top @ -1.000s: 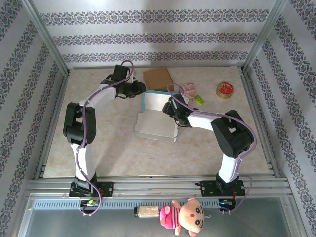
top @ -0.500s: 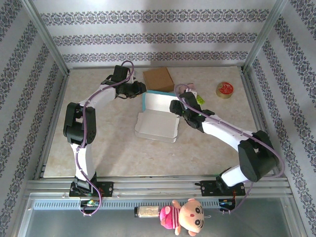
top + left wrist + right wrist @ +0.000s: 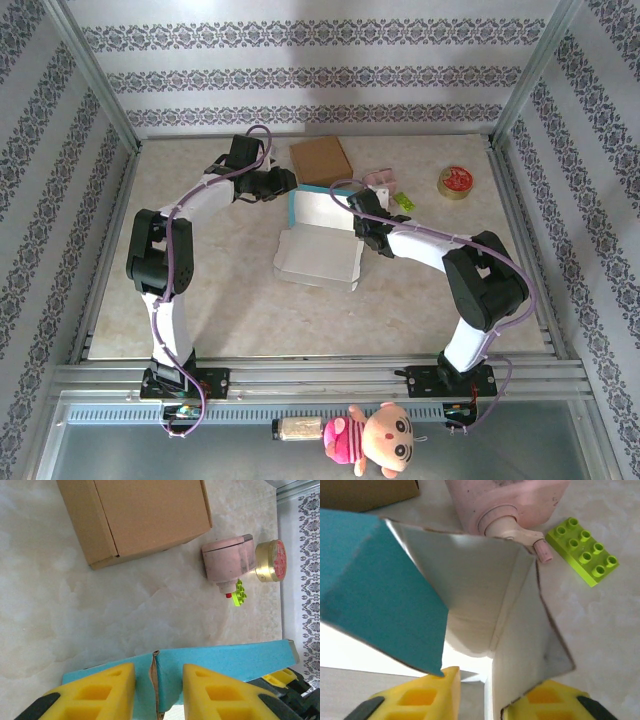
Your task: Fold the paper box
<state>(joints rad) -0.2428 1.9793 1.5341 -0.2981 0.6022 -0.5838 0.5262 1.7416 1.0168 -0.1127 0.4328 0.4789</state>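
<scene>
Wall-raising looks to be the step in hand. The paper box [image 3: 320,255] sits mid-table, towards the far edge. Its near part lies flat and white, while its far part has teal walls partly stood up. The left fingers [image 3: 100,690] stand a little apart astride the seam at the box's far-left corner, not clamped on it. The right fingers [image 3: 425,695] stand on either side of the right-hand wall with the card between them. They do not grip it yet.

The next move probably calls for a firm pinch on that wall. It would then be turned square to the far wall, with the left arm steadying the corner so the seam meets cleanly.

A pink bottle [image 3: 505,505] lies just beside the far-right corner of the box, and a green brick [image 3: 582,557] lies near it. Both could catch the wall if it swings outward. A cardboard box [image 3: 320,160] sits just beyond the far wall. A round tin [image 3: 456,182] lies well apart, near the table's far-right corner.
</scene>
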